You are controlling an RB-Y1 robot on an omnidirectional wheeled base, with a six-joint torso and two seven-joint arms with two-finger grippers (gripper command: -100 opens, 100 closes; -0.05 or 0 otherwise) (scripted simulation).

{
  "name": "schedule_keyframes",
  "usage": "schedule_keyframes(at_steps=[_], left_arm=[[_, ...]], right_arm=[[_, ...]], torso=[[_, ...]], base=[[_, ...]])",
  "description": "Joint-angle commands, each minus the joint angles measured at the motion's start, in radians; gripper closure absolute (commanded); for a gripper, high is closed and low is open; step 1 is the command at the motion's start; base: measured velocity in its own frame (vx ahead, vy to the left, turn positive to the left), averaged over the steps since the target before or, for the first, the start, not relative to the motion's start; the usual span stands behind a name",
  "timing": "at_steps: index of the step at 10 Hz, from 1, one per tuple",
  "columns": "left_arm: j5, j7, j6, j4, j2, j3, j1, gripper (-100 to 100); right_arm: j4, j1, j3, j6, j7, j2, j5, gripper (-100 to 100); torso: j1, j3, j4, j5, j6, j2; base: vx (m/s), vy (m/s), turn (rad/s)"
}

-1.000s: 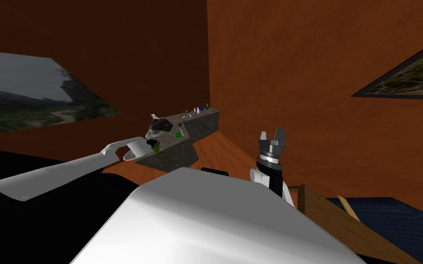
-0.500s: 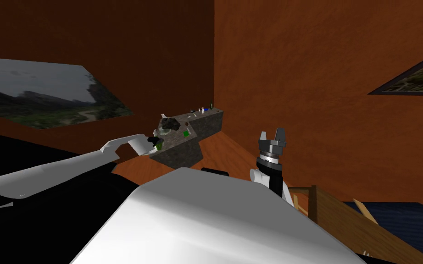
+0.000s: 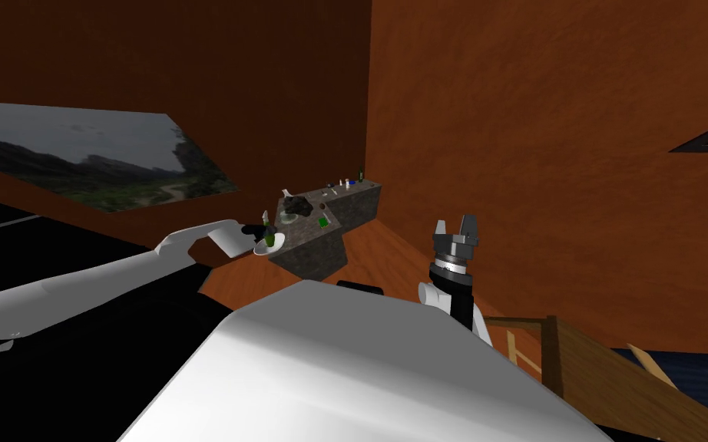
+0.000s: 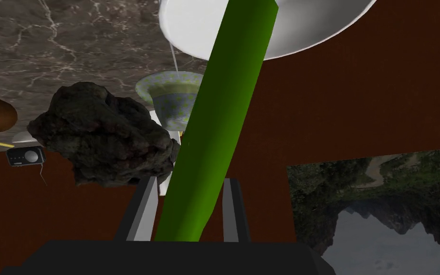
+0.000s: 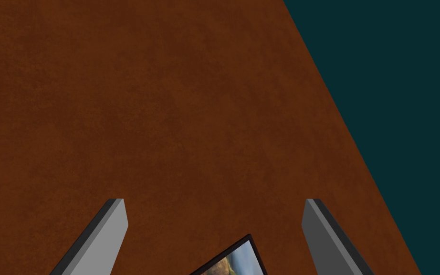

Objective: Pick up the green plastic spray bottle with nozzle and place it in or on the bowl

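Green spray bottle clamped between left gripper fingers, far end over white bowl at marble counter near edge; dark rock just beside gripper. Right gripper spread wide, well apart

The green spray bottle, a slender cylinder, is held tilted in the left pincer, its far end over the white bowl by the table's end.

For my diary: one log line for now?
left pincer: shut on green bottle | bottle tip: at white bowl | right pincer: open
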Motion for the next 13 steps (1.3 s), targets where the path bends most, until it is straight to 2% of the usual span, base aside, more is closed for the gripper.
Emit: schedule_keyframes(at_steps=[1,3,4,5,9,10,11,12,13], left_arm=[[0.004,0.025,-0.002,-0.040,-0.007,0.025,-0.010,100],[0.012,0.040,-0.010,-0.076,-0.014,0.066,-0.002,100],[0.007,0.031,-0.010,-0.064,-0.015,0.057,0.002,100],[0.006,0.033,-0.011,-0.066,-0.015,0.059,0.002,-100],[0.006,0.033,-0.010,-0.065,-0.015,0.059,0.002,-100],[0.006,0.033,-0.010,-0.065,-0.015,0.059,0.002,0],[-0.044,0.083,-0.060,-0.015,0.015,0.009,-0.031,-100],[-0.061,0.100,-0.080,0.012,0.015,0.004,-0.031,-100],[-0.061,0.100,-0.113,0.047,0.015,0.004,-0.031,-100]], right_arm=[[0.000,0.000,0.000,0.000,0.000,0.000,0.000,0],[0.000,0.000,0.000,0.000,0.000,0.000,0.000,0],[0.000,0.000,0.000,0.000,0.000,0.000,0.000,0],[0.000,0.000,0.000,0.000,0.000,0.000,0.000,0],[0.000,0.000,0.000,0.000,0.000,0.000,0.000,0],[0.000,0.000,0.000,0.000,0.000,0.000,0.000,0],[0.000,0.000,0.000,0.000,0.000,0.000,0.000,0],[0.000,0.000,0.000,0.000,0.000,0.001,0.000,0],[0.000,0.000,0.001,0.000,0.000,0.001,0.000,0]], torso=[[0.000,0.000,0.000,0.000,0.000,0.000],[0.003,0.000,0.001,0.001,0.000,0.000],[0.000,0.001,0.001,0.002,0.001,0.001],[-0.007,0.000,0.000,0.001,0.001,0.000],[-0.015,-0.001,0.000,-0.001,0.001,-0.003],[-0.015,-0.001,0.000,-0.001,0.001,-0.003],[-0.015,-0.001,0.000,-0.001,0.001,-0.003],[-0.019,-0.004,-0.001,-0.002,0.001,-0.007],[-0.022,-0.006,-0.002,-0.003,0.001,-0.010]], base=[[-0.049,0.240,0.087],[-0.052,0.234,0.050],[-0.029,0.075,-0.002],[-0.005,0.017,-0.001],[-0.001,0.002,0.000],[0.000,0.000,0.000],[0.082,-0.080,0.169],[0.130,-0.122,0.133],[0.078,-0.091,0.012]])
